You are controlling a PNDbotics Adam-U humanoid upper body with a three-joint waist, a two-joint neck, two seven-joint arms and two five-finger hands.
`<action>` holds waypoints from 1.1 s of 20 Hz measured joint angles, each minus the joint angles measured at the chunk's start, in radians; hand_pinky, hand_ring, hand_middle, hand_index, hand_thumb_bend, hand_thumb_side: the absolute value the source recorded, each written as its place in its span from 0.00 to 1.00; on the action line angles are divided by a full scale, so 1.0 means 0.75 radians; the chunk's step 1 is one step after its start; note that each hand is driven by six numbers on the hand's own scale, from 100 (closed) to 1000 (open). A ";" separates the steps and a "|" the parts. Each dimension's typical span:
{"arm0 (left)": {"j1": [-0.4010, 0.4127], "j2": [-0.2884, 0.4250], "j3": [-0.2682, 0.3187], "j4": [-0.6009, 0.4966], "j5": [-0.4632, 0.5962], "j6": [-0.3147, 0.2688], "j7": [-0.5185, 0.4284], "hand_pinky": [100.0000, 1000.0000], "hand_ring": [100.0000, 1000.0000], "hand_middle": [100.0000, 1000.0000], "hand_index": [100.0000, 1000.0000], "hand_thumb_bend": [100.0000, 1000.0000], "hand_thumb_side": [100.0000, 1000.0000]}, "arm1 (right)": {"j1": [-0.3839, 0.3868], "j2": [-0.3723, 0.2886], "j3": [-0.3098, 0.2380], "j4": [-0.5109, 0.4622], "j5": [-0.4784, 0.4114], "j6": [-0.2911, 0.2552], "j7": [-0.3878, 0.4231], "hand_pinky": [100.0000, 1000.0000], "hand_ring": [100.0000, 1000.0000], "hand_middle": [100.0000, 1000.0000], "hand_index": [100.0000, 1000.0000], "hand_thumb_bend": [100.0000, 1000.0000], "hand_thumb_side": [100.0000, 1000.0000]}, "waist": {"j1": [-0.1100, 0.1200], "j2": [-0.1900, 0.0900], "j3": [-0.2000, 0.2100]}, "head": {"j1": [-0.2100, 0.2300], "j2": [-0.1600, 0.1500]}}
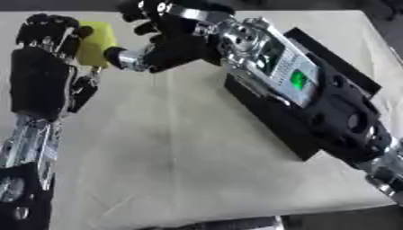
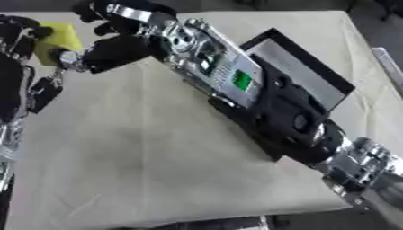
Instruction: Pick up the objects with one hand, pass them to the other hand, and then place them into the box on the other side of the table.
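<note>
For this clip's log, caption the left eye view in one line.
Left hand holds a yellow object up as the right hand reaches across the table, over the black box, to meet it.

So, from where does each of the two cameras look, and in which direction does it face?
Left eye view: in the head, looking down at the table; shows the left hand with fingers around a yellow object, and the right hand.
Right eye view: same head, looking down slightly from the right; the black box shows more fully.
Both share the two hands, the object, the box.
</note>
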 measured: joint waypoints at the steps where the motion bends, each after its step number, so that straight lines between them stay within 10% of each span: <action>1: 0.001 -0.004 -0.004 -0.003 0.001 -0.002 0.007 0.74 0.64 0.57 0.45 0.00 0.00 | -0.004 0.004 0.004 0.016 0.006 -0.006 -0.007 1.00 1.00 1.00 1.00 0.26 0.25 | 0.000 0.002 0.003 | -0.003 0.000; 22: 0.002 -0.057 -0.039 -0.011 0.012 -0.053 0.108 0.74 0.64 0.57 0.45 0.00 0.00 | -0.035 0.069 0.044 0.231 0.065 -0.096 0.022 1.00 1.00 1.00 1.00 0.26 0.26 | -0.016 0.027 0.020 | -0.019 -0.005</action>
